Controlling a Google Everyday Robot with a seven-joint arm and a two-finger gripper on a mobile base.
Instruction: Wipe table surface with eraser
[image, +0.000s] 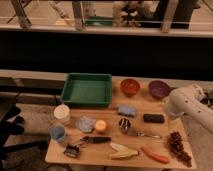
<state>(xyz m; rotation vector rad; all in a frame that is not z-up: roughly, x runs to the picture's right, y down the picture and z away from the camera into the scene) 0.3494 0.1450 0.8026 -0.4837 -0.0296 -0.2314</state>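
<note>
Tool (170, 114) first: it hangs at the end of the white arm on the right side of the counter (142, 107), just beside the eraser (153, 118). I cannot tell if it is wide or narrow. The eraser is not in it.

Going from the left, the green tray (86, 102) sits at the back. Near its right front corner lies the light blue spongy block (126, 110), with the small metal cup (124, 124) just in front of that. Next comes the eraser, a small flat black block. It lies flat on the wood, right of the blue block and in front of the purple bowl (159, 89), with bare wood all around it.

I think the eraser is light and will not break. It looks stiff enough to hold its shape. It is low, so I think the best way is to come down from above and pinch its two long sides, right in the middle. Held at one end, it might tip while rubbing.
</note>
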